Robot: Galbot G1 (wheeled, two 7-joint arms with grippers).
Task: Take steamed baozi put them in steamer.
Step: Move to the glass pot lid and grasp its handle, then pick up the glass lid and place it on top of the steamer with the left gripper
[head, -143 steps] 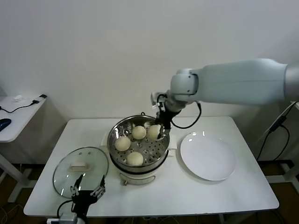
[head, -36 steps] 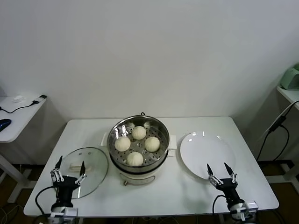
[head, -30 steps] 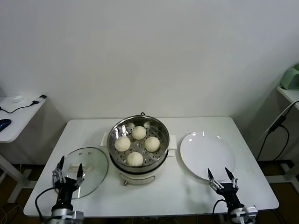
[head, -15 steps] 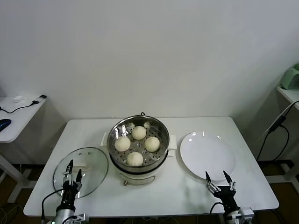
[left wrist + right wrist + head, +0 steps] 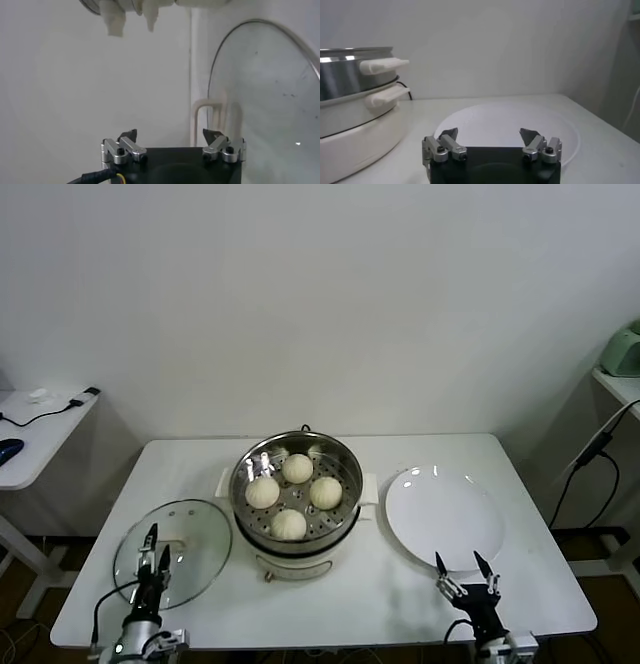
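Four steamed baozi [image 5: 295,494] sit in the steamer [image 5: 296,506] mid-table; wrist views show only its outer wall. Left gripper [image 5: 150,549] and right gripper [image 5: 461,573] hover spread and empty at the table's front edge.

Left gripper [image 5: 151,544] and right gripper [image 5: 461,568]: black bodies, silver metal linkages with dark screws, pointed black jaws; black cable beside each, yellow wire on left
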